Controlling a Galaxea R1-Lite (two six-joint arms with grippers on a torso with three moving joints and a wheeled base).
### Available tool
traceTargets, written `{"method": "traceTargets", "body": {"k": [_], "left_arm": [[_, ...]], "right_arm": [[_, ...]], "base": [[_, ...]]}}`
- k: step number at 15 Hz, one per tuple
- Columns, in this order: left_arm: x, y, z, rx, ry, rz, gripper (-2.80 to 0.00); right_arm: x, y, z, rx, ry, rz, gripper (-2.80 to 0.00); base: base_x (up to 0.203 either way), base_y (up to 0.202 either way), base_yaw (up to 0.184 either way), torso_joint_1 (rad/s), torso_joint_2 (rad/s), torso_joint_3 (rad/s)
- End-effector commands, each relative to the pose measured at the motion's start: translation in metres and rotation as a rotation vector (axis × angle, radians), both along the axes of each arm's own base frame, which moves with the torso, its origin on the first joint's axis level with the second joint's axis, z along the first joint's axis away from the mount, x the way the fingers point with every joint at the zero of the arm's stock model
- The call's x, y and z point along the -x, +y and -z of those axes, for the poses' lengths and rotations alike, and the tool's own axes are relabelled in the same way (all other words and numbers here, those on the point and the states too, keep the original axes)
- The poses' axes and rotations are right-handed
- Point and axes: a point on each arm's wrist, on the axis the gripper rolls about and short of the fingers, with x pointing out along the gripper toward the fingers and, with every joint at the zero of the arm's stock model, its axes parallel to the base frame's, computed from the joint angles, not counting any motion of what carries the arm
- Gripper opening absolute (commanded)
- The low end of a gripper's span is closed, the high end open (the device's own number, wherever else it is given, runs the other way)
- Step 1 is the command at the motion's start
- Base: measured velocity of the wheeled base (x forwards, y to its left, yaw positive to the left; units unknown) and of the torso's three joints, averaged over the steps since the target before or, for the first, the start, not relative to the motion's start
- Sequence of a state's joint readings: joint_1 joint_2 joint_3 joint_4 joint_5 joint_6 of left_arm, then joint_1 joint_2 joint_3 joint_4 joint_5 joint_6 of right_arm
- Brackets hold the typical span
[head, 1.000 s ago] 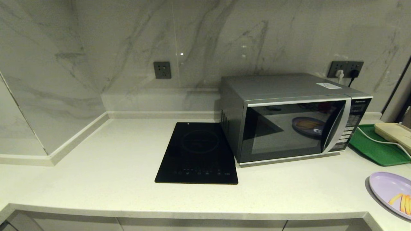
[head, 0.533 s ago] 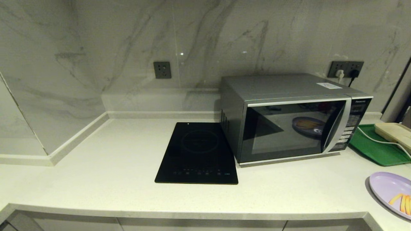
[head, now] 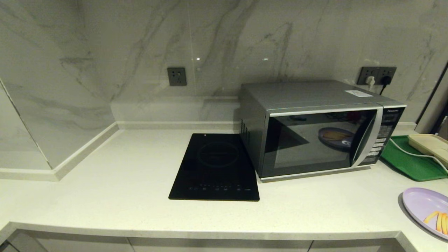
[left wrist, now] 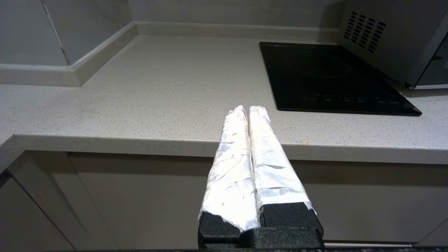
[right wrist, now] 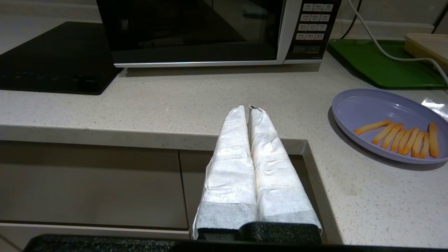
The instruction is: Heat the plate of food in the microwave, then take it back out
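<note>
The silver-grey microwave (head: 315,127) stands on the counter at the right with its dark glass door closed; its door and button panel (right wrist: 313,26) also show in the right wrist view. The lavender plate of food (head: 425,210) with orange fry sticks lies on the counter at the far right front, also seen in the right wrist view as the plate (right wrist: 388,122). My right gripper (right wrist: 247,107) is shut and empty, in front of the counter edge, left of the plate. My left gripper (left wrist: 247,108) is shut and empty, low before the counter's front edge.
A flat black induction cooktop (head: 215,168) lies left of the microwave. A green tray (head: 409,159) with a cream dish (head: 430,145) and a white cable (right wrist: 385,52) sits right of the microwave. Marble walls enclose the back and left.
</note>
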State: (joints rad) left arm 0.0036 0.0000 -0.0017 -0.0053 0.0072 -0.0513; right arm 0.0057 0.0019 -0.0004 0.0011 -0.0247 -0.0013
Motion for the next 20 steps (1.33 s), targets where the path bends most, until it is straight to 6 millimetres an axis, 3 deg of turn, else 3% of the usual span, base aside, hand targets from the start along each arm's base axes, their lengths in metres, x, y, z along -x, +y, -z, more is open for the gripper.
{"method": "traceTargets", "body": {"k": [1, 20], "left_arm": [[0.0000, 0.0000, 0.0000, 0.001, -0.001, -0.001, -2.80], [0.0000, 0.0000, 0.0000, 0.001, -0.001, -0.001, -2.80]], "right_arm": [[-0.0001, 0.0000, 0.0006, -0.007, 0.002, 0.001, -2.80], [-0.0001, -0.0001, 0.0006, -0.022, 0.002, 0.003, -2.80]], "base": [[0.000, 0.000, 0.000, 0.000, 0.00, 0.000], [0.000, 0.000, 0.000, 0.000, 0.00, 0.000]]}}
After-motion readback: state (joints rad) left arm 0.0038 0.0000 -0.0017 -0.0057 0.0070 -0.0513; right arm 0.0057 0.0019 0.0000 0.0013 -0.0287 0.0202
